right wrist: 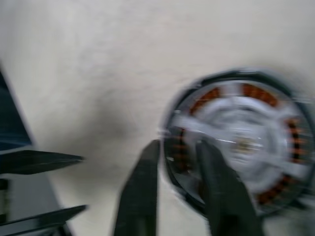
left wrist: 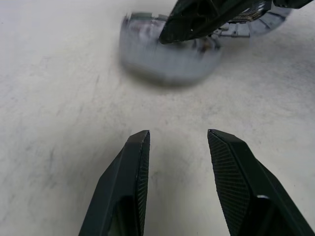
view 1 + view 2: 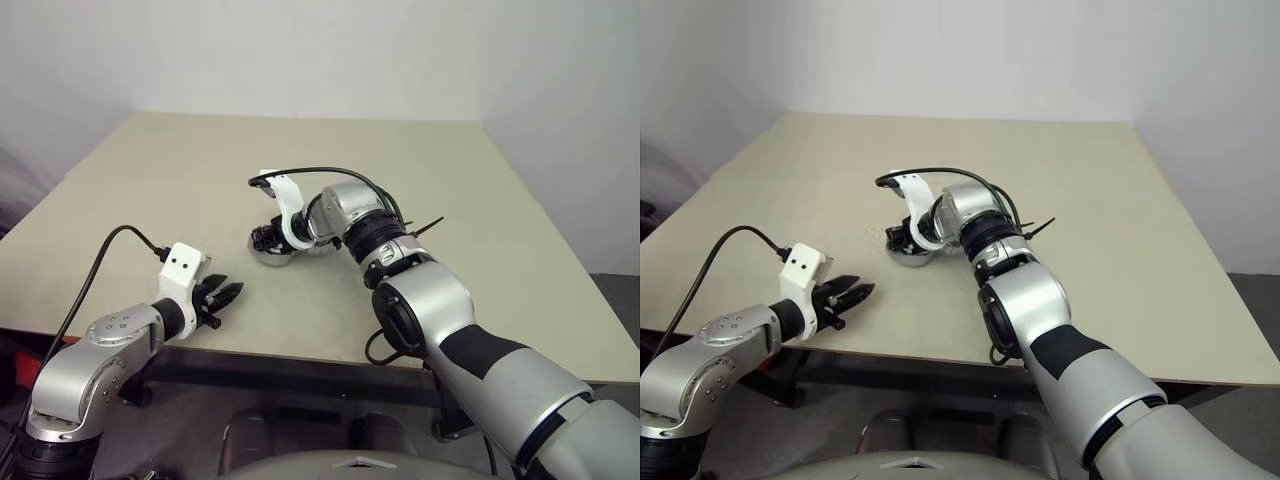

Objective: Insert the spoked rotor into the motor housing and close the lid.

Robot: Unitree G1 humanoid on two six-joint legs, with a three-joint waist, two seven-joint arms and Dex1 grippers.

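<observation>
Copper-wound motor housing (image 1: 241, 142) sits on the tabletop (image 3: 480, 200), spoked rotor (image 1: 246, 132) inside; right gripper (image 1: 179, 152) straddles its rim, parted. Left gripper (image 2: 178, 142) hovers parted, empty.

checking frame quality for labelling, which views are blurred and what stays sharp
Right wrist view: motion-blurred throughout, housing and right tool smeared. Left wrist view: left tool crisp, the housing beyond it soft. Left eye view: sharp, evenly lit, soft shadows on the table.
</observation>
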